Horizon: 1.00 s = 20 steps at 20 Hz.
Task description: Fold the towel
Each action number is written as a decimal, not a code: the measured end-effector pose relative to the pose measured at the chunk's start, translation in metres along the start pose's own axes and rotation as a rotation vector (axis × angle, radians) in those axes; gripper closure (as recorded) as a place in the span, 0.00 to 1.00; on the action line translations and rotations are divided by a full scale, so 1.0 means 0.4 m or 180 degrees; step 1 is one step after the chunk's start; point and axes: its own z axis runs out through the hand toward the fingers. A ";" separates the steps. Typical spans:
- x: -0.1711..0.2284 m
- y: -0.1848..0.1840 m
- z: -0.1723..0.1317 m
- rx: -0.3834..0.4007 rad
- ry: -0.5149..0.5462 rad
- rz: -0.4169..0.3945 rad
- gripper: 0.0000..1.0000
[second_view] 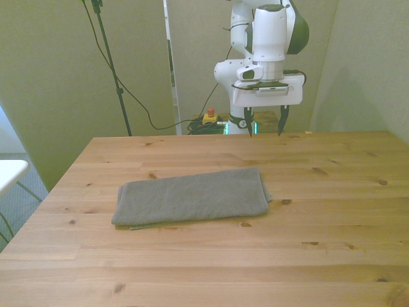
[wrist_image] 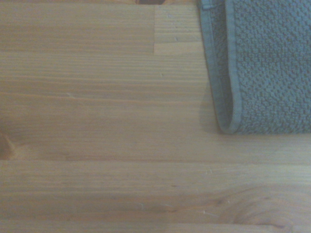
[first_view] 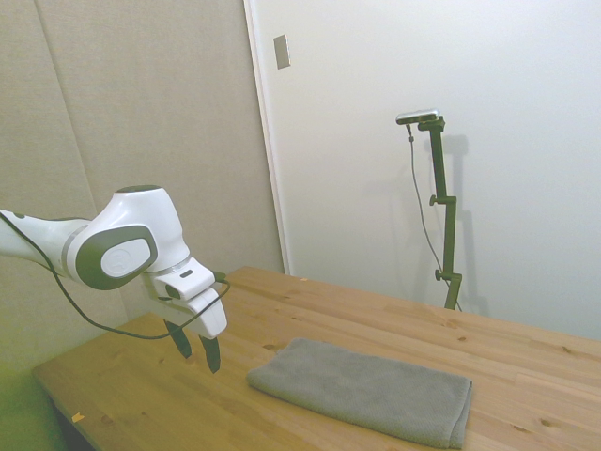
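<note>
Grey towel (second_view: pixel 192 197) lies flat on the wooden table (second_view: pixel 332 224), toward the front view's left of centre, long axis across the table. It looks already doubled: the side view shows a thick stacked edge at the end farthest from the arm, and the wrist view shows a rounded hemmed edge (wrist_image: pixel 232 97) with what looks like a second layer under it. The corner on the front view's right is slightly splayed, the layers not quite aligned. Hand (second_view: pixel 264 123) hangs in the air above the table's far edge, well apart from the towel and nothing in it; the two dark fingers (first_view: pixel 210 352) stand spread, pointing down. The wrist camera looks mostly at bare wood with the towel's corner at the margin of its view. Judged step: either the approach before a fold, or a fold just made; the pictures alone do not settle which. If another fold is wanted, the next move calls for bringing the hand down over one short end, pinching every layer at the edge, not only the top one, then lifting just enough to carry that end over to the opposite one. Risk: thick terry may slip, or only one layer gets caught.
</note>
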 end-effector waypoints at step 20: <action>0.140 -0.232 0.156 -0.1048 0.1168 0.0061 0.00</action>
